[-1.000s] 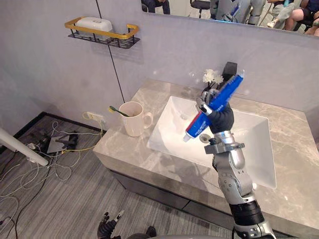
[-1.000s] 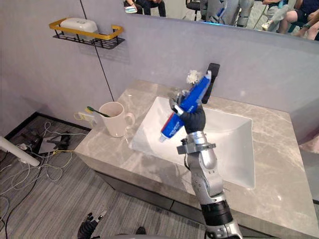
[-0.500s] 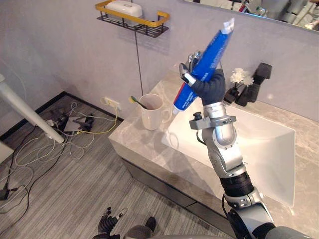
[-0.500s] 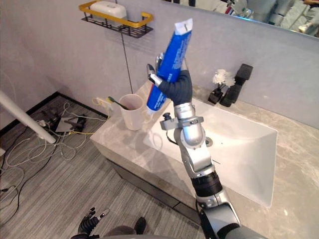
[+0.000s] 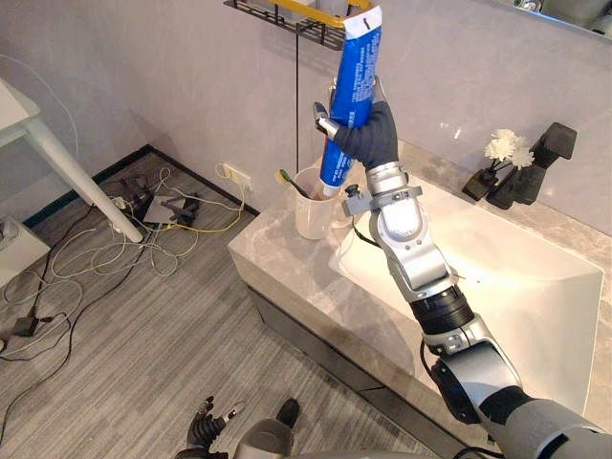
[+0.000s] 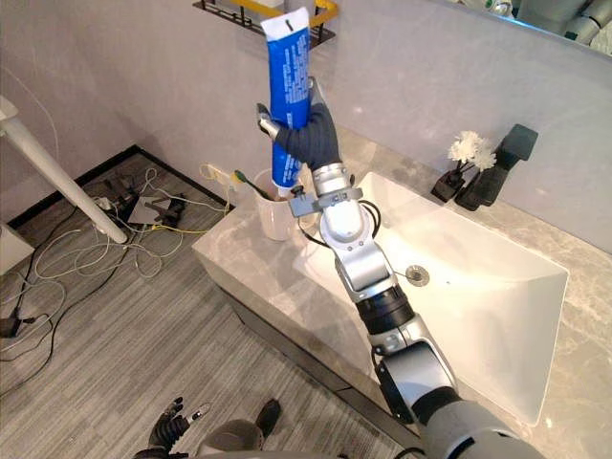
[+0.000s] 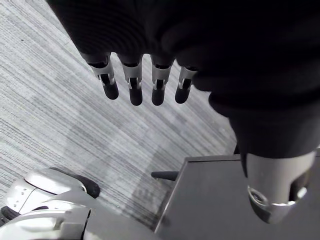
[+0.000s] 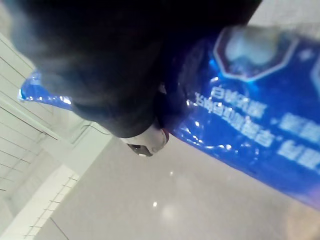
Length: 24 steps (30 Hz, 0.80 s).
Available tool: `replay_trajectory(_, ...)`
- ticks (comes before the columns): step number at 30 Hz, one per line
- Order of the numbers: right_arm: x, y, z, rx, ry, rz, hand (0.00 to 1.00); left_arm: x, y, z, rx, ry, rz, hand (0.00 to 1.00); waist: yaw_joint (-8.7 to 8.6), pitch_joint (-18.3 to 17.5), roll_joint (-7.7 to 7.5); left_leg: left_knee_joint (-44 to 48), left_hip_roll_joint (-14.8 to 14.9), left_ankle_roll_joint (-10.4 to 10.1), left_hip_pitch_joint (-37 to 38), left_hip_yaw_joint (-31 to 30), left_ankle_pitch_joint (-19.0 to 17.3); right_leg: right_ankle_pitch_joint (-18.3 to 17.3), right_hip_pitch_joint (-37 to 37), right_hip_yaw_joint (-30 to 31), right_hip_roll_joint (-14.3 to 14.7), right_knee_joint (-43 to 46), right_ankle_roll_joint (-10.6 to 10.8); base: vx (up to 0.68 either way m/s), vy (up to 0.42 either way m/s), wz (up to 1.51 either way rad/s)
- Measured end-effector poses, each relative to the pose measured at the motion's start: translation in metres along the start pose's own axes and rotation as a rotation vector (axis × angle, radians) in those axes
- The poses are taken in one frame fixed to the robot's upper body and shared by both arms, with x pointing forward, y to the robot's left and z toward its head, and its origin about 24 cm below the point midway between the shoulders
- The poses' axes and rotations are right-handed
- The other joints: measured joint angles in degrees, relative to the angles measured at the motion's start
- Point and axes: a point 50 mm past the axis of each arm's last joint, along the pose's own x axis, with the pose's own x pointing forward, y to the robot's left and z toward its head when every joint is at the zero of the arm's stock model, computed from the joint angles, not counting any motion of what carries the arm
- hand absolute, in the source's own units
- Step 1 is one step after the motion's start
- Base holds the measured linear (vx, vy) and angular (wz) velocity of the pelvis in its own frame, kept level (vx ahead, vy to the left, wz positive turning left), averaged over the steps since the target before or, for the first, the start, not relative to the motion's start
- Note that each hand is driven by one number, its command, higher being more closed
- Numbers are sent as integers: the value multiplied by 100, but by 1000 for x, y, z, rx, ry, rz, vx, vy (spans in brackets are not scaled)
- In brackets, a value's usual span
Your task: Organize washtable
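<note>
My right hand is shut on a blue toothpaste tube and holds it nearly upright, crimped end up. The tube's lower end hangs just over the mouth of a cream mug at the left end of the marble counter. A green toothbrush leans in the mug. The right wrist view shows the blue tube pressed against the palm. My left hand hangs low over the floor with straight fingers, holding nothing.
A white sink basin lies to the right of the mug. A black faucet and a small white flower stand at the back. A black and yellow wall shelf hangs above. Cables lie on the floor.
The camera has swung left. My right hand has carried the tube from over the sink leftward to above the mug and turned it from slanted to nearly upright.
</note>
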Motion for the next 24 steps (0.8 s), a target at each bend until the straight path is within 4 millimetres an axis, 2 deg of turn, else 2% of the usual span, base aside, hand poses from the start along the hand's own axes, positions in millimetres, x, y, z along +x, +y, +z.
replay_trajectory(2, 4, -1, -3, -17, 21, 4, 100, 0, 0, 0, 14, 0, -7, 0, 10, 60, 4, 17, 12, -5, -16, -2, -3, -4, -6, -1, 14, 2, -9, 0, 0, 0)
replay_trajectory(6, 6, -6, -9, -45, 46, 6, 100, 0, 0, 1, 18, -4, -12, 0, 135, 68, 8, 38, 17, -9, -97, -2, -6, -6, -76, -3, 22, 6, -12, 0, 0, 0)
replay_trajectory(11, 19, -5, -10, -57, 66, 13, 100, 1, -1, 1, 20, -5, -14, 0, 132, 138, 17, 82, 9, -9, -149, 1, -6, -4, -106, -7, 17, 14, -14, 0, 0, 0)
replay_trajectory(24, 16, -6, -20, -62, 118, 12, 100, 2, -3, 4, 45, -12, -31, 0, 136, 274, 82, 101, 18, -12, -146, 14, -8, -7, -119, 13, 15, 54, -18, 0, 0, 0)
